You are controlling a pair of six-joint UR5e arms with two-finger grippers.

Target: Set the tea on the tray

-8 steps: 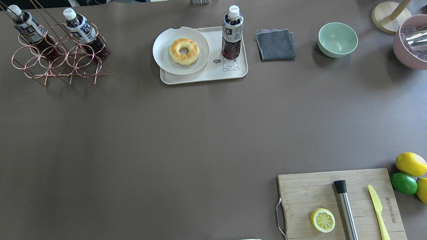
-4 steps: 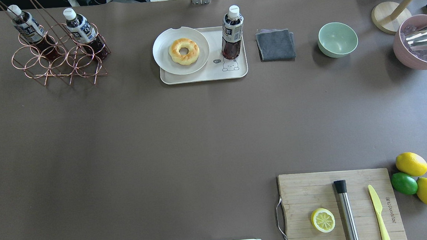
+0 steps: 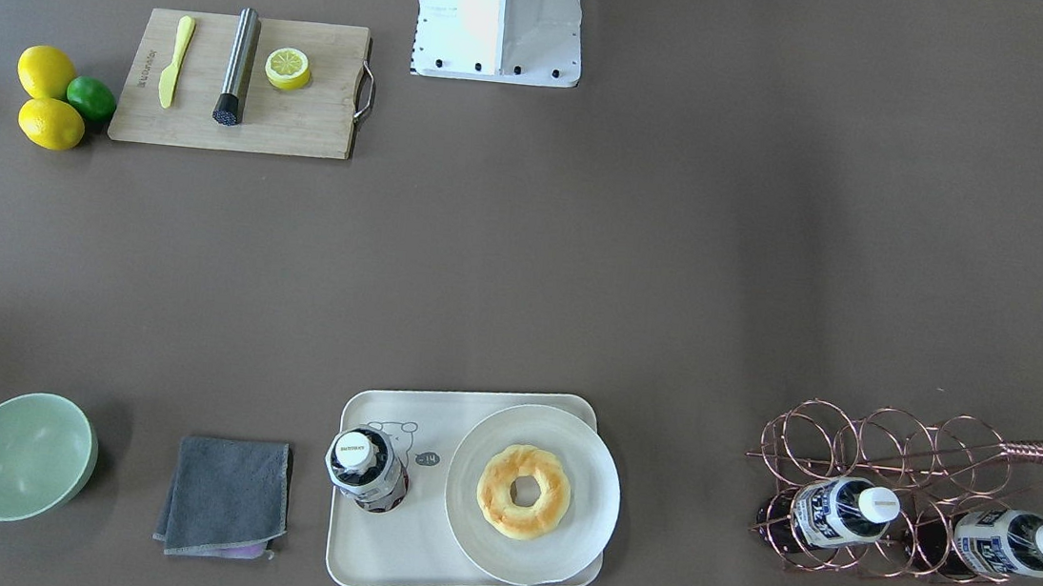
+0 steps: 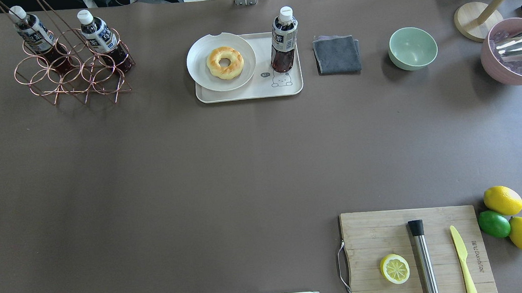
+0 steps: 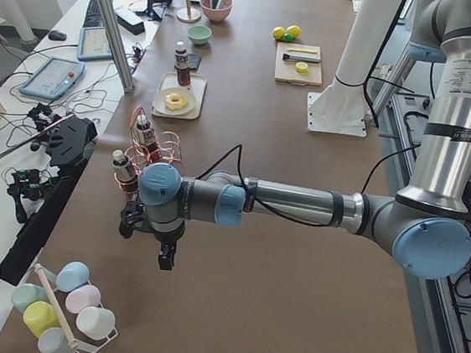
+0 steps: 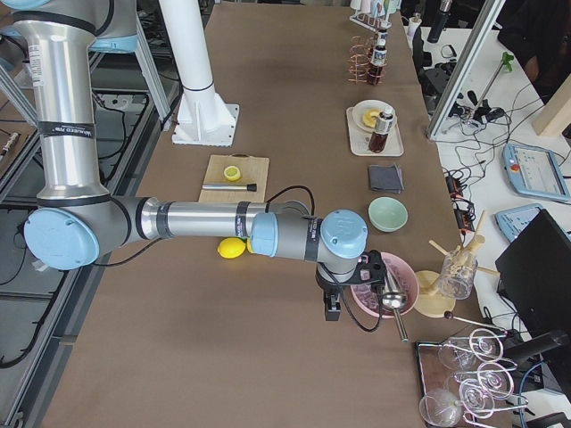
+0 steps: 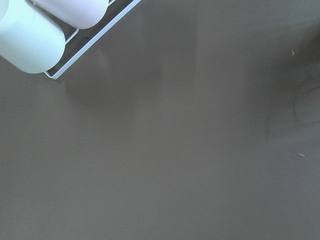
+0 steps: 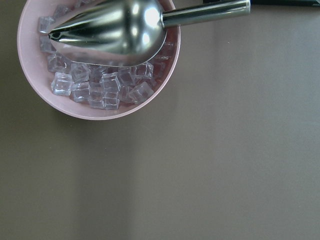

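Note:
One tea bottle (image 4: 284, 41) stands upright on the right part of the cream tray (image 4: 294, 88), just behind the bear drawing; from the front it shows as tea (image 3: 368, 470) on the tray (image 3: 381, 557). Two more bottles (image 4: 100, 37) sit in the copper wire rack (image 4: 71, 79) at the far left. Neither gripper touches any of them. Only the side views show the grippers: the left gripper (image 5: 164, 258) hangs over bare table beyond the rack, and the right gripper (image 6: 332, 310) hangs beside the pink bowl. I cannot tell whether either is open or shut.
A round plate with a doughnut (image 4: 224, 62) covers the tray's left part. A grey cloth (image 4: 337, 54), green bowl (image 4: 412, 48) and pink ice bowl with scoop (image 4: 513, 51) stand to the right. The cutting board (image 4: 375, 234) with lemon half, muddler and knife lies near right, lemons (image 4: 502, 200) beside it.

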